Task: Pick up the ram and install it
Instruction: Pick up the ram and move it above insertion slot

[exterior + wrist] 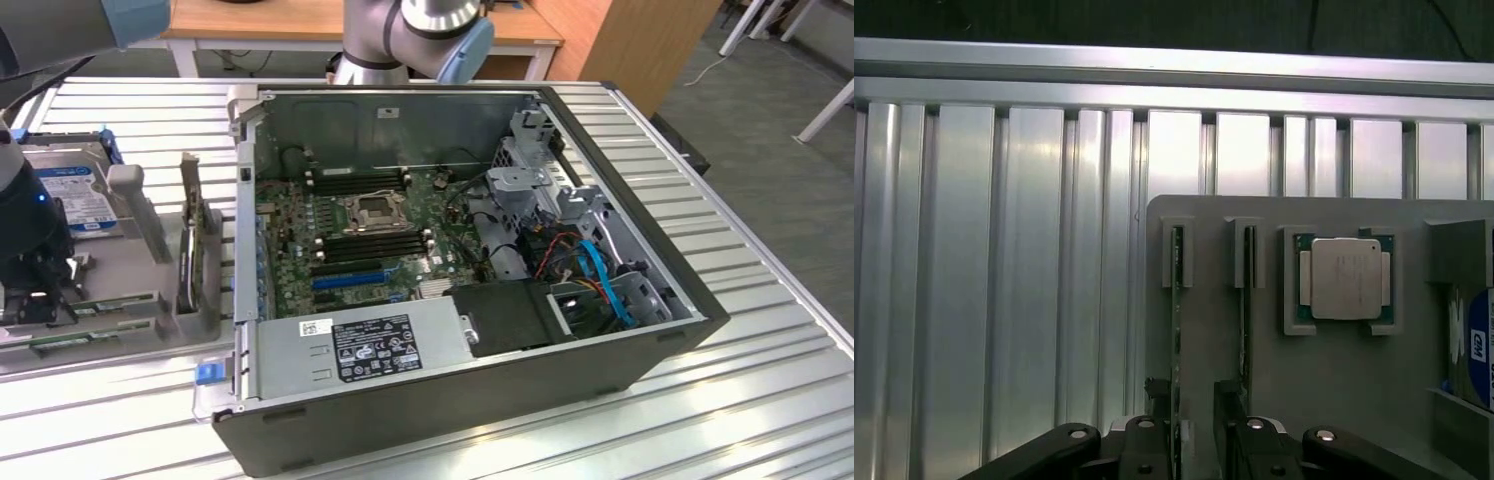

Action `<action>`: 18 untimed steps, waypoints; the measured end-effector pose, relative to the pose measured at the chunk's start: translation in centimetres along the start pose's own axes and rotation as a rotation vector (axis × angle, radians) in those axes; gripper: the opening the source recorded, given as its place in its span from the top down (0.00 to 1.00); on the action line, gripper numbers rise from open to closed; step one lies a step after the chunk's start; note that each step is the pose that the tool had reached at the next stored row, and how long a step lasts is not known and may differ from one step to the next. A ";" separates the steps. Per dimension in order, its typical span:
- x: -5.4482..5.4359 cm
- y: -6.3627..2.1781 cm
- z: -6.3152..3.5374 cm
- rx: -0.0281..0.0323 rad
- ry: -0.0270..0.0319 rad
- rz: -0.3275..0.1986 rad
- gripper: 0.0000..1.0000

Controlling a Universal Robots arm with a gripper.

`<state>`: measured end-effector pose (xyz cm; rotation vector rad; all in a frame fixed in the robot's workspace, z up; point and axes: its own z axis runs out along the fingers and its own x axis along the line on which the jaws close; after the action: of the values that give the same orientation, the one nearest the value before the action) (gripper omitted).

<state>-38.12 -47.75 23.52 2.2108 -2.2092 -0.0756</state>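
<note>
Green ram (1176, 300) stands on edge in the grey holder (1314, 395); the end effector (1192, 395) straddles it, jaws apart, seemingly not touching.

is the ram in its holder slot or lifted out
In its slot: the ram stands on edge in the grey holder, with the open gripper straddling one end.

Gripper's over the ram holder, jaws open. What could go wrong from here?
1. The ram stands nearer one side of the open gripper, not centred, so closing may push it askew before it is clamped.
2. The other finger is close beside the second stick and could nudge or snag it.
</note>
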 end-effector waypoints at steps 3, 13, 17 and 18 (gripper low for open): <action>0.0 -0.01 0.31 -0.0001 0.0001 0.000 0.69; 0.0 -0.03 0.83 -0.0003 0.0002 0.000 0.69; 0.2 -0.04 0.84 0.0000 0.0000 0.000 0.69; 0.2 -0.03 0.83 -0.0001 0.0002 0.000 0.69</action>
<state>-38.12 -47.92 22.69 2.2106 -2.2091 -0.0755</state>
